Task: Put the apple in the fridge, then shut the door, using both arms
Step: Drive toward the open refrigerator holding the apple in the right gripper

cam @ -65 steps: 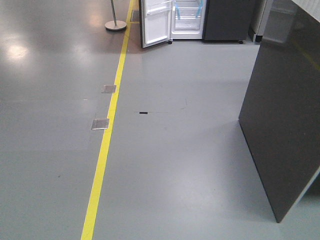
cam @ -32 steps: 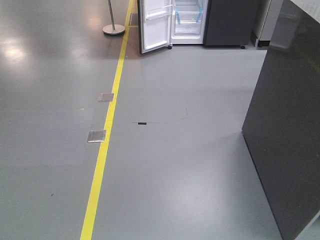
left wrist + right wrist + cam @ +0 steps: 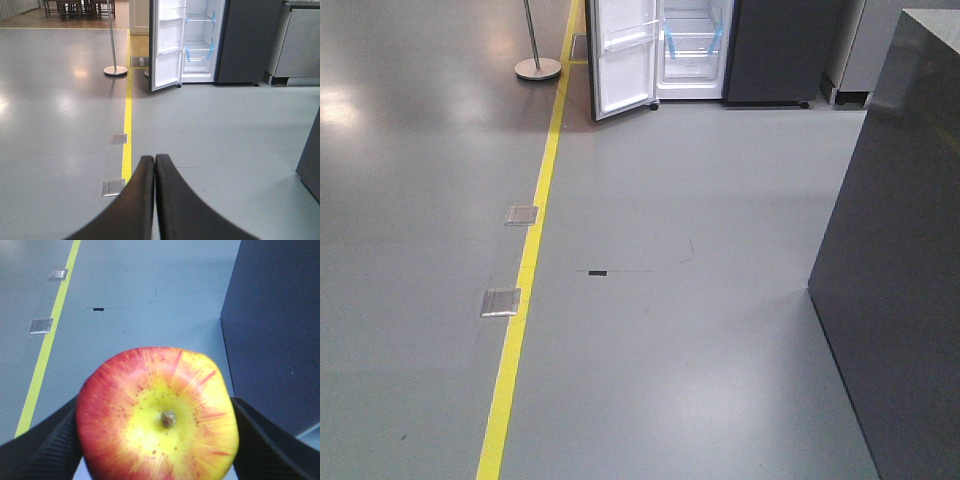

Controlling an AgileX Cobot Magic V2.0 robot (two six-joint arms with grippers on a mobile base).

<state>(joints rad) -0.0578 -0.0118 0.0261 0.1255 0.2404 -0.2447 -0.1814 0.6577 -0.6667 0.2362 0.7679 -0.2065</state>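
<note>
On the left, a post (image 3: 537, 68) on a round base stands just beside the yellow floor line (image 3: 525, 270), which has two metal plates (image 3: 501, 301) along it. At the far end the fridge (image 3: 693, 45) stands with its door (image 3: 623, 55) swung wide to the left. A plain dark unit (image 3: 780, 50) adjoins it, and a dark cabinet (image 3: 900, 280) fills the right edge. The left gripper (image 3: 154, 165) is pressed closed on nothing. The right gripper (image 3: 156, 445) clamps the apple (image 3: 157, 410), which is well apart from the fridge. The step in hand looks like the drive to the fridge. The base must close that gap before the right arm can reach a shelf. Against half a second ago, the plates and fridge sit lower in the front view, so the robot has rolled nearer.
</note>
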